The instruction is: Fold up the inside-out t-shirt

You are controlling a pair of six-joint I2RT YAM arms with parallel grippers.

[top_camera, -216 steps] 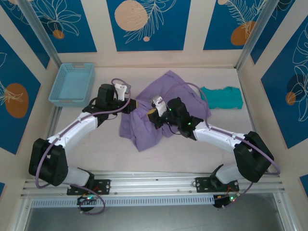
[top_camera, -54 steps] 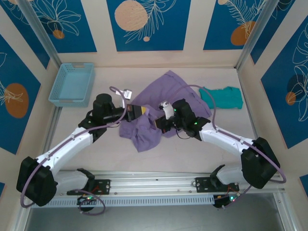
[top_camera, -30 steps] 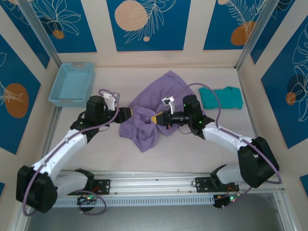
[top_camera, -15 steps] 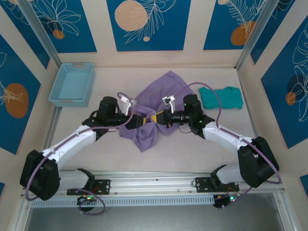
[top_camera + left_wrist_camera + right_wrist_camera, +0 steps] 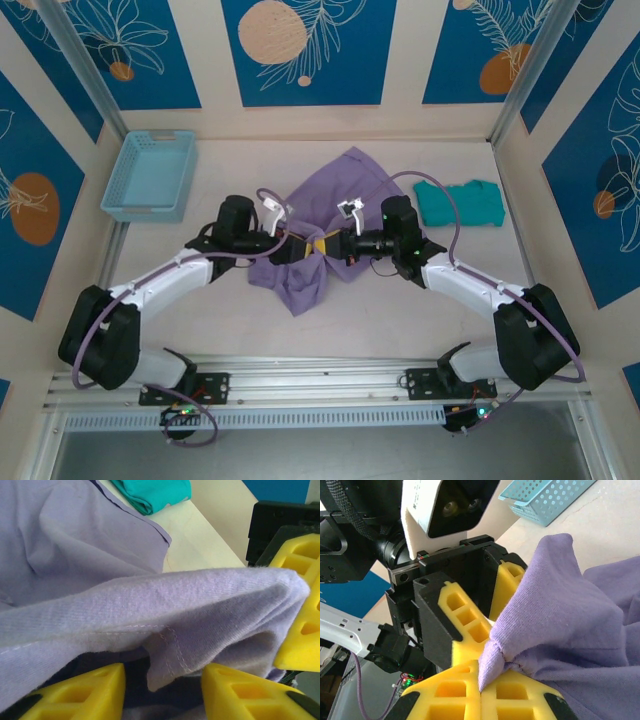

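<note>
The inside-out t-shirt (image 5: 335,185) lies crumpled at the table's middle, lavender, with its seams showing (image 5: 100,545). My right gripper (image 5: 322,243) is shut on a bunched fold of it (image 5: 480,680), which it holds lifted off the table. My left gripper (image 5: 296,248) faces it from the left, almost tip to tip. Its jaws stand open, with a stitched flap of the t-shirt (image 5: 167,650) hanging loose between the fingers (image 5: 85,692). The left gripper's yellow fingers (image 5: 465,620) show in the right wrist view just behind the held fold.
A light blue basket (image 5: 150,175) stands at the back left, also seen in the right wrist view (image 5: 550,500). A teal-green garment (image 5: 462,202) lies at the back right, past the shirt's edge (image 5: 155,492). Bare table lies in front of the shirt.
My left gripper has moved right, up to the fold that my right gripper holds. The right gripper has stayed shut and in place.
</note>
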